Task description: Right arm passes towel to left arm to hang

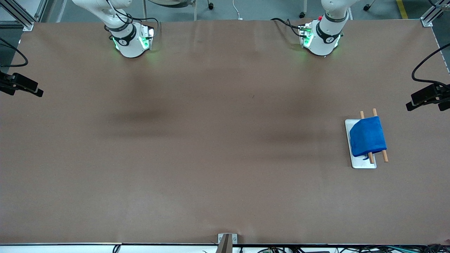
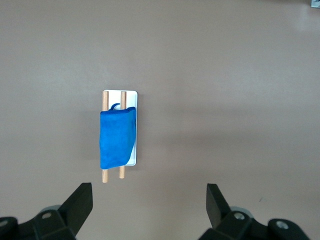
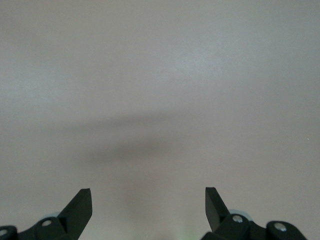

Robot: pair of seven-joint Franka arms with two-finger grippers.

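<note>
Both grippers hung wide open: the towel [image 2: 117, 138] lay draped over two wooden rods [image 2: 105, 175], well clear below the left gripper [image 2: 148, 200]; the right gripper [image 3: 148, 200] hovered above bare table [image 3: 160, 75].

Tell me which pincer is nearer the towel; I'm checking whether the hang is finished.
Left. The left pincer is open, high above the table with the towel draped on the rack below. The right pincer, open, sees only bare table.
</note>
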